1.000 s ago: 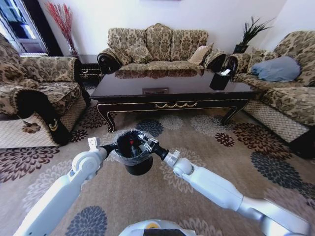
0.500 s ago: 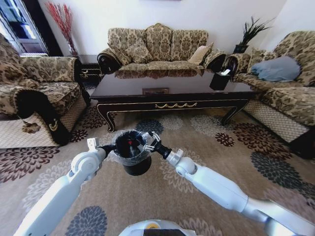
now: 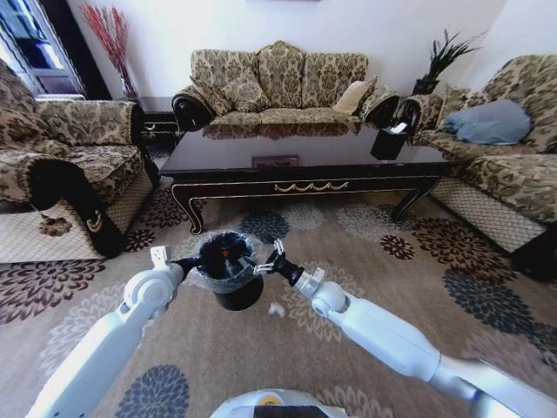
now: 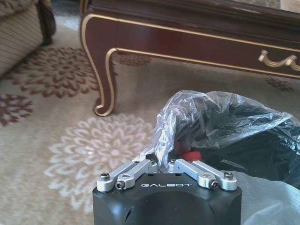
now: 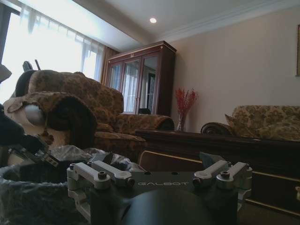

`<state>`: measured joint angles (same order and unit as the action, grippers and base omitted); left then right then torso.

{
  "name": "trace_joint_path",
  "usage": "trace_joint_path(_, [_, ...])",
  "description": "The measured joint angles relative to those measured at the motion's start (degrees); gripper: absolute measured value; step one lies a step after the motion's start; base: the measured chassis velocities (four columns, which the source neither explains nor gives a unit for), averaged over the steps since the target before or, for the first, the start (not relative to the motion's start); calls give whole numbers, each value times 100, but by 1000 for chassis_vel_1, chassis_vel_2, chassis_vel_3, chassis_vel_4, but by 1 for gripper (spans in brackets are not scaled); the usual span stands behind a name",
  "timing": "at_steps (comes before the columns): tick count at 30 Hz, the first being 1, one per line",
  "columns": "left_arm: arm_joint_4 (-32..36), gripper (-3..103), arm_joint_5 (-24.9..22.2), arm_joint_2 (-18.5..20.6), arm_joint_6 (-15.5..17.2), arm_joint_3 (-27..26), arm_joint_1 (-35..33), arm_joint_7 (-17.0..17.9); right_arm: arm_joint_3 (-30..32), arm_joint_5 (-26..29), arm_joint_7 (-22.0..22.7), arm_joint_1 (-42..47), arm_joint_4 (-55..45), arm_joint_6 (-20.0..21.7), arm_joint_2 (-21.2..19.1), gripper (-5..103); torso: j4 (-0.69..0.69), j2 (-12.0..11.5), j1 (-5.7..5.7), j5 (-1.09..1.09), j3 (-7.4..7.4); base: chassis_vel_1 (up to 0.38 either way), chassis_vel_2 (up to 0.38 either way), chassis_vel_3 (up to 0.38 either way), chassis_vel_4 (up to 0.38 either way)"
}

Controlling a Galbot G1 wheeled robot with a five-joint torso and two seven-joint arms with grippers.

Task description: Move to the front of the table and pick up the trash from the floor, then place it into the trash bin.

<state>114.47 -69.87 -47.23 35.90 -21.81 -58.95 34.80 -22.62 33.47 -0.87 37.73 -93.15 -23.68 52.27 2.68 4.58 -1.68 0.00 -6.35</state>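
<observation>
Crumpled white paper trash (image 3: 276, 309) lies on the floral beige carpet just below the spread-fingered right end effector (image 3: 266, 259), while the left end effector (image 4: 163, 167) pinches the black bin's clear plastic liner (image 4: 197, 117).

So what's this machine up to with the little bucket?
It's tidying litter off the carpet. Its left hand is shut on the plastic liner of the trash bin, holding it in front of the table. Its right hand hangs open beside the bin's rim. Something red lies inside the bin, and a small white scrap sits on the floor beside it.
</observation>
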Motion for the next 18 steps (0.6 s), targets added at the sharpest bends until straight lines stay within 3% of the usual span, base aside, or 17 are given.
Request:
trace_joint_path(3, [-25,4,-1,40,-6,-46,26,-4,40,-42,204,47,63,159,-32,100,0,0,0,0,0,0,0,0,0])
trace_joint_path(5, [-41,4,-29,141,-25,-169,80,-22,127,-62,782,219,369,625,-95,100,3,0,0,0,0,0,0,0,0])
trace_joint_path(9, [-41,4,-61,249,-48,-288,96,-35,79,108,1186,309,751,960,-68,100,4,0,0,0,0,0,0,0,0])
trace_joint_path(16, [67,4,-209,424,-54,-506,95,-10,-295,373,1308,190,1532,1302,201,100,0,0,0,0,0,0,0,0,0])
trace_joint_path(18, [154,4,-296,462,-49,-576,80,24,-467,372,1089,117,1905,1333,354,100,2,0,0,0,0,0,0,0,0])
